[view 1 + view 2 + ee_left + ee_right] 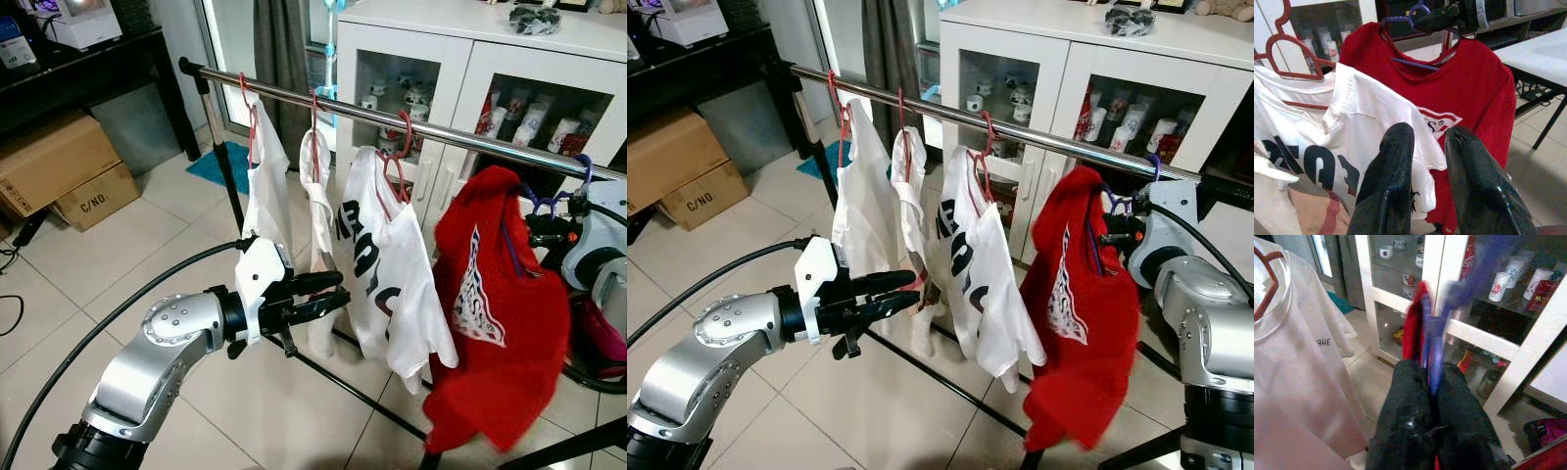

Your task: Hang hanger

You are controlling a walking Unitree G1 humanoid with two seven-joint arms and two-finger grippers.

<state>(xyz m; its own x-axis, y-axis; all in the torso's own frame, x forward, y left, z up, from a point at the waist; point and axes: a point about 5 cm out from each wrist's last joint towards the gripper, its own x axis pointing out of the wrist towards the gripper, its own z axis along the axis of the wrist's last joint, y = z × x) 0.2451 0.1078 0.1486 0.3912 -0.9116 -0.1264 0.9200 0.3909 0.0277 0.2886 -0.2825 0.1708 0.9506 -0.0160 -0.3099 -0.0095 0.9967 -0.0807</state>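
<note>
Floor box [93, 201] reads "C/NO"; right hand [1114, 235] grips hanger [1117, 203].

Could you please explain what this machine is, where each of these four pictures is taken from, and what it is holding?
It is a humanoid robot with two silver arms. Two pictures come from cameras in its head; the other two look along each wrist. Before it stands a clothes rail carrying three white shirts on red hangers. The right gripper has its jaws shut on a purple hanger bearing a red T-shirt, held just below the rail, already hooked on. The left gripper hovers near the white shirts, holding nothing.
</note>
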